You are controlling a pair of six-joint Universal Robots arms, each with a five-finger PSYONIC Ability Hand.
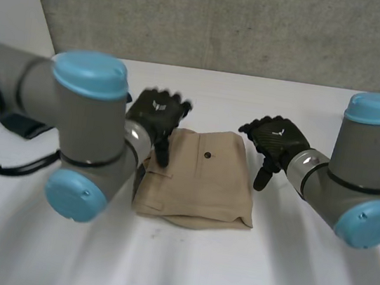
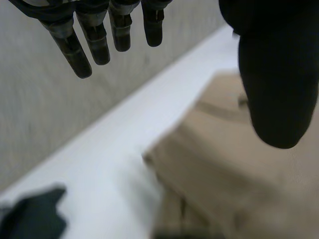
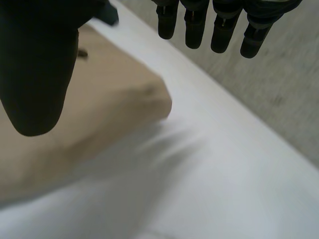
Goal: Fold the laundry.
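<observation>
White table runs back to a grey concrete wall, and the laundry lies near the middle of it. Farthest left, the left arm bends in from the side, and its left hand hovers at the far left corner of the tan garment. Its fingers are straight and spread away from the thumb, holding nothing. The thumb hangs over the cloth, but I cannot tell whether it touches. The garment is folded into a compact, roughly square packet, with several layers showing along the near edge and a small dark button on top. Just beside its far right corner is the right hand, likewise wide open and empty, carried by the right arm.

The packet looks nearly done, so the step in hand is probably one more fold or a final flattening. For a fold, both hands should come down together, each pinching every layer at its own corner, not just the top one. They should then travel toward the near edge at matched height so the crease lands straight. The loose layers at the near left look apt to slip out, and a palm press after release would settle them.
</observation>
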